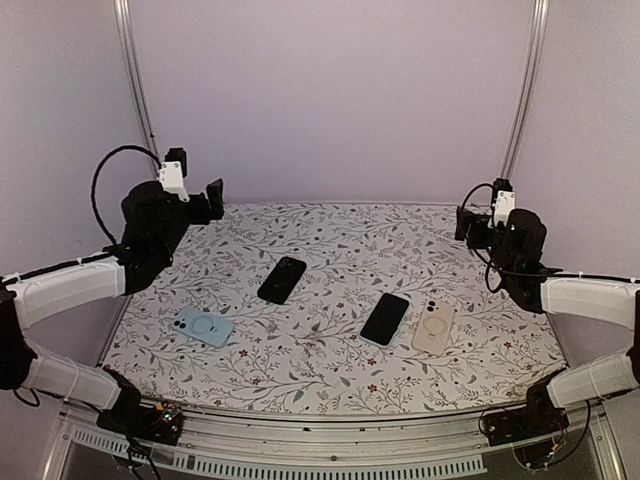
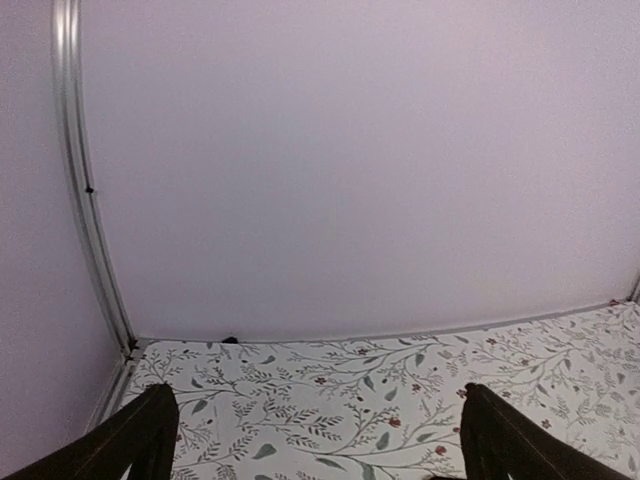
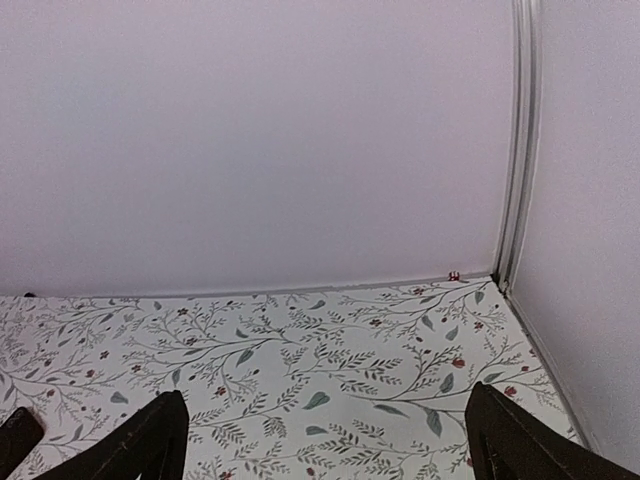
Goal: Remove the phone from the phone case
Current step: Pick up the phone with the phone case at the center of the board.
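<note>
In the top view, a black phone (image 1: 282,279) lies screen up in the middle of the floral table. A second black phone (image 1: 385,319) with a pale blue rim lies to its right. Next to that one lies a beige phone case (image 1: 433,327), back up. A light blue phone case (image 1: 203,327) lies back up at the front left. My left gripper (image 1: 215,195) (image 2: 318,440) hangs open above the table's back left, far from all of them. Over the back right, my right gripper (image 1: 465,222) (image 3: 325,440) is open too. Neither holds anything.
Both wrist views face the plain lilac back wall (image 2: 350,180) across bare floral tabletop (image 3: 330,380). Metal frame posts (image 1: 135,80) stand at the back corners. A dark corner of something (image 3: 15,435) shows at the left edge of the right wrist view.
</note>
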`<state>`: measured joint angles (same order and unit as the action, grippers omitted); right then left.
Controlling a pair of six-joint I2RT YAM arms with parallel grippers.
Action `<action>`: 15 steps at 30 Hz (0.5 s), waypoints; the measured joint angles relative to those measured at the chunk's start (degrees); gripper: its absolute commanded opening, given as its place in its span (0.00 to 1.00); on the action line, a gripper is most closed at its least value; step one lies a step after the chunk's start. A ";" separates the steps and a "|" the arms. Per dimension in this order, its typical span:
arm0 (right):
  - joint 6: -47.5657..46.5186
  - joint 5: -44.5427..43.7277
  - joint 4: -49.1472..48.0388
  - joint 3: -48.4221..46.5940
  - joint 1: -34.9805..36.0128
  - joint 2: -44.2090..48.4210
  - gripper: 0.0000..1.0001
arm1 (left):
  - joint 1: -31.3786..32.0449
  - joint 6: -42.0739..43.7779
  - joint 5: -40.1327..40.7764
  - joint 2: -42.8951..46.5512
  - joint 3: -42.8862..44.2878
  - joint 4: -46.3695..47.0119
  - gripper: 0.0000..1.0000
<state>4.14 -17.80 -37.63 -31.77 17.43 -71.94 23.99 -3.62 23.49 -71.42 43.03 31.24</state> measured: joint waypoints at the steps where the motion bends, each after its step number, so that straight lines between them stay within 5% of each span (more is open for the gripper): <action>1: 0.74 -1.46 2.75 -1.07 0.87 0.48 0.99 | 2.60 -0.35 -0.48 0.31 1.11 -2.78 0.99; 8: 11.91 -2.25 26.95 -5.22 11.74 2.19 0.99 | 18.18 -5.16 -2.86 0.22 8.59 -19.37 0.99; 15: 26.60 0.68 45.92 -5.84 14.58 2.05 0.99 | 19.23 -13.14 -4.83 0.15 11.41 -27.36 0.99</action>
<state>30.74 -17.12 8.29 -37.60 32.01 -69.89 43.22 -16.75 18.65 -71.26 54.43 3.88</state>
